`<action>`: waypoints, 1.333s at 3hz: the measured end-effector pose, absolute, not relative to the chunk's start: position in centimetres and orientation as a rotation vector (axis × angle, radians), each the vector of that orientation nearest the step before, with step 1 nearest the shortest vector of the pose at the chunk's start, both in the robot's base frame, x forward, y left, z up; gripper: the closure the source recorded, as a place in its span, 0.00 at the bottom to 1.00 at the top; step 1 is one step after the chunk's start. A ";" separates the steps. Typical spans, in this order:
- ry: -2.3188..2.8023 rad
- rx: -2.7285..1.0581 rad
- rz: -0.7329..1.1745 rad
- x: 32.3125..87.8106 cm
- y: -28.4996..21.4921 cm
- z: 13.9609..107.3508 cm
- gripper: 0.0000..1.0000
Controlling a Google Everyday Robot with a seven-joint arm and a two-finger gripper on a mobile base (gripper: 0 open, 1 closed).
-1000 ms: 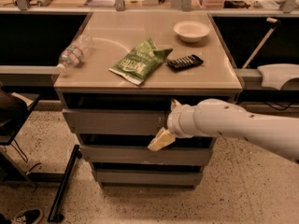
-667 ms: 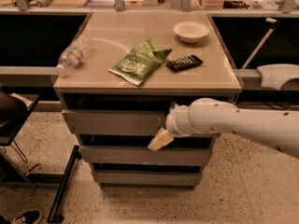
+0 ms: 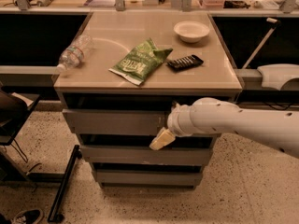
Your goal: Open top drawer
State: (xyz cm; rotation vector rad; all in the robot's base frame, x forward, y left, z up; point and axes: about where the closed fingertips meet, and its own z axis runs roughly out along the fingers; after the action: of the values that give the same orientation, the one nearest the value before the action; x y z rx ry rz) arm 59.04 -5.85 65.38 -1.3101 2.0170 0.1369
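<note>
The top drawer point(image 3: 112, 122) is the grey flat front just under the cabinet top, with a dark gap above it. Two more grey drawers sit below, the middle one point(image 3: 121, 155) and the bottom one point(image 3: 140, 177). My gripper point(image 3: 162, 138) is pale and hangs in front of the right part of the top drawer's front, reaching down over its lower edge. My white arm point(image 3: 233, 122) comes in from the right and hides the right end of the drawer.
On the cabinet top point(image 3: 93, 78) lie a plastic water bottle point(image 3: 74, 54), a green chip bag point(image 3: 140, 62), a black ridged object point(image 3: 185, 62) and a white bowl point(image 3: 191, 31). A black stand point(image 3: 63, 183) and a dark chair point(image 3: 11, 113) are at the left.
My arm has barely moved. The gripper stays at the same place on the top drawer's front.
</note>
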 end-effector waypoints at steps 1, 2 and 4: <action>2.017 -1.310 0.137 59.0 -5.8 65.4 0.06; 2.017 -1.310 0.137 59.0 -5.8 65.4 0.25; 2.017 -1.310 0.137 59.0 -5.8 65.4 0.71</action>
State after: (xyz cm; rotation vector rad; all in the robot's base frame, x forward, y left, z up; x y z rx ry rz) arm 59.04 -5.84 65.39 -1.3103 2.0169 0.1369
